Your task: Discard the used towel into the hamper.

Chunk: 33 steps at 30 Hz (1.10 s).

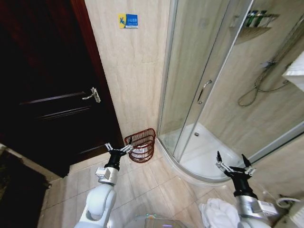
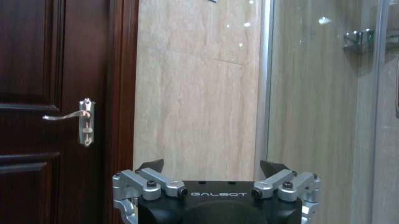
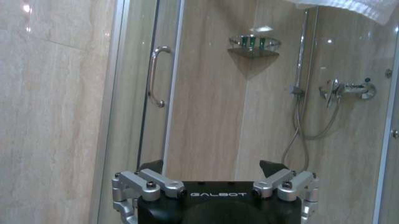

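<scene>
1. Curved glass shower enclosure (image 1: 228, 95) takes the right half of the head view; dark wooden door (image 1: 42, 85) with a metal lever handle takes the left, with a beige tiled wall between them.
2. Beige tiled floor (image 1: 156, 190): a crumpled white towel (image 1: 218, 211) lies on it at the bottom of the head view, just beside the right arm and below its claw.
3. Round dark red-brown wire-mesh hamper (image 1: 141, 144) stands on the floor against the wall, at the corner where the tile meets the shower frame. It looks tilted, mouth turned partly toward the robot.
4. Left claw (image 1: 118, 149) hovers just beside the hamper rim, fingers spread wide, holding nothing.
5. Right claw (image 1: 235, 165) is raised over the shower tray's edge, also spread wide and empty.
6. Step in hand, by my reading: the towel is not yet picked up. The right claw is nearer; it should come down onto the highest fold and pinch a thick bunch so no loose end drags.
7. View differences: the head view alone gives towel and hamper. The left wrist view adds the door handle (image 2: 84, 121) close up; the right wrist view adds the shower door handle (image 3: 156, 77), the corner shelf with bottles and the mixer tap.
</scene>
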### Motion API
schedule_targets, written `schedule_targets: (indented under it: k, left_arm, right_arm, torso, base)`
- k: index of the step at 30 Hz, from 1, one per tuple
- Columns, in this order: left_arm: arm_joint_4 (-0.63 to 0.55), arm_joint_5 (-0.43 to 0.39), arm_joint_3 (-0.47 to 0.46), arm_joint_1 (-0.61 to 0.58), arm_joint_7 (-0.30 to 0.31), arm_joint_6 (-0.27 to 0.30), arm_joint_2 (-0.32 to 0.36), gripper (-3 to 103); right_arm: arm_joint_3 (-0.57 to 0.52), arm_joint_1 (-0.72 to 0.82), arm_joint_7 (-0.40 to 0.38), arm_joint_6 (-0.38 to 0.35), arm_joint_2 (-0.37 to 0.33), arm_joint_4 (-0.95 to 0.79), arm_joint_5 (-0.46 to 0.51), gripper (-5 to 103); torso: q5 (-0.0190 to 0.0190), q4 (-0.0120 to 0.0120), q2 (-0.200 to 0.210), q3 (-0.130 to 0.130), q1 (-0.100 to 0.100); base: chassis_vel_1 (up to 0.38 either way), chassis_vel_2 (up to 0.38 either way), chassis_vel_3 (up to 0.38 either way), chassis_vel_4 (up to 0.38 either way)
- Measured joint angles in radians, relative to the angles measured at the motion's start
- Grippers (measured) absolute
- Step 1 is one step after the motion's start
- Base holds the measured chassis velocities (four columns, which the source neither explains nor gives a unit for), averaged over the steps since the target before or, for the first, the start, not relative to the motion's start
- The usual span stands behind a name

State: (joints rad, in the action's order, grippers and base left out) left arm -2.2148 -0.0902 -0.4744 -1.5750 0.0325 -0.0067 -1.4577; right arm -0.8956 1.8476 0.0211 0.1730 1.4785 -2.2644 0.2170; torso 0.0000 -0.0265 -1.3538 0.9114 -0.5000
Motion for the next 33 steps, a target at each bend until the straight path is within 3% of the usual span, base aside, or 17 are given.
schedule_targets:
  k: [11,33]
  left_arm:
    - [-0.007,-0.008,-0.003,-0.034,-0.003,-0.026,-0.003,100]
    - [-0.008,-0.001,-0.008,-0.042,-0.001,-0.018,0.0,100]
  right_arm:
    - [0.004,0.008,0.001,-0.001,0.016,-0.026,-0.006,100]
    - [0.002,0.001,0.001,-0.004,0.024,-0.031,-0.009,100]
  torso:
    - [-0.0001,0.0,0.0,0.0,0.0]
    - [0.0,0.0,0.0,0.0,0.0]
  base:
    - [-0.016,-0.012,0.014,0.011]
    - [-0.039,-0.063,0.015,0.034]
